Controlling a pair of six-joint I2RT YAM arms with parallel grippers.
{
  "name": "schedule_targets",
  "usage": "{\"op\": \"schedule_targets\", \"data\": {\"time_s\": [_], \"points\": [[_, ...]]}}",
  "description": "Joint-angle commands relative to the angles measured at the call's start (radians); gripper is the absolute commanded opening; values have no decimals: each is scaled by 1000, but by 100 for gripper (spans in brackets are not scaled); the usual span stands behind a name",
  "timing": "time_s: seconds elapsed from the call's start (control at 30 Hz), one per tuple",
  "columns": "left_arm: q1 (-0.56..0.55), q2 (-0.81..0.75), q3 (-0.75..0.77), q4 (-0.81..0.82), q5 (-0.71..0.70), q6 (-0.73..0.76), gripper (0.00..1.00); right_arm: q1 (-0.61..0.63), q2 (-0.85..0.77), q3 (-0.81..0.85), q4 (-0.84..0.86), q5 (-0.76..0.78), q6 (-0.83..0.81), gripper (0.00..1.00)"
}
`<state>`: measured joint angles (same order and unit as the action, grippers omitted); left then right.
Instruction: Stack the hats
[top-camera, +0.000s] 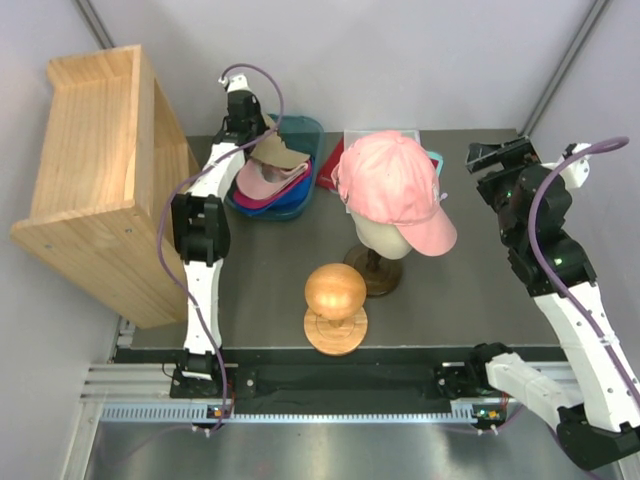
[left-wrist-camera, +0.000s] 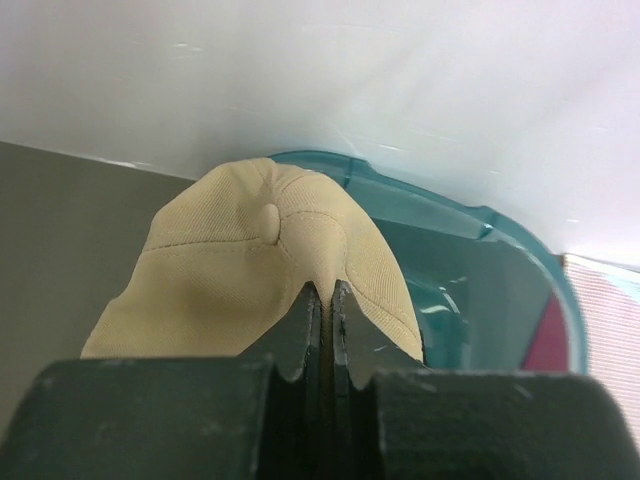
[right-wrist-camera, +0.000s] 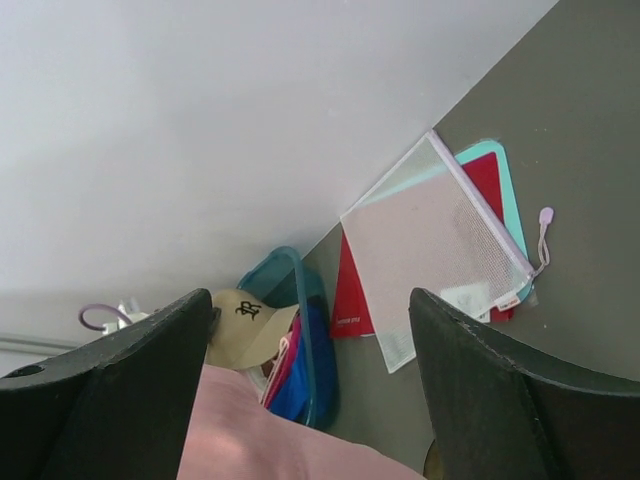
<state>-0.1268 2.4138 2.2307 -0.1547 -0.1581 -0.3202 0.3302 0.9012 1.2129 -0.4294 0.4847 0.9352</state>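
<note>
The left gripper (left-wrist-camera: 323, 292) has its jaws pressed almost together on a thin fold of the tan cap (left-wrist-camera: 240, 260), at the crown near the top button. That cap lies at the far-left corner of the table, on top of the magenta cap (top-camera: 262, 196) and blue cap (right-wrist-camera: 293, 392) piled in the teal bin (left-wrist-camera: 470, 212). The pinch takes in very little cloth, so any pull or lift may let the fabric slide out. A firmer tug could drag the caps below out of line or tip the bin. If the cap is let go off-centre, its brim may hang over the rim and the pile will lean. The right gripper (right-wrist-camera: 310, 297) hangs with its fingers wide apart, holding nothing. The pink cap (top-camera: 395, 180) sits on the mannequin head (top-camera: 385, 240), not yet stacked, and pulling it sideways could topple the stand.
</note>
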Motion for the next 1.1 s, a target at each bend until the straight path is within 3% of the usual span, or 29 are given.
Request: {"op": "schedule_targets", "data": {"time_s": [0.0,0.5,0.83,1.07], "points": [[3,-178,-57,154,84,-54,0,-10,-21,71,49,12,-50,79],[-17,-403,-101,271,134,-79,0,-10,-82,65,75,-23,-59,79],[-33,-470,-126,339,235,-155,0,-10,-120,40,81,-37,-49,80],[-82,-544,-160,368,220,-145,0,-10,-137,33,75,-43,-44,80]]}}
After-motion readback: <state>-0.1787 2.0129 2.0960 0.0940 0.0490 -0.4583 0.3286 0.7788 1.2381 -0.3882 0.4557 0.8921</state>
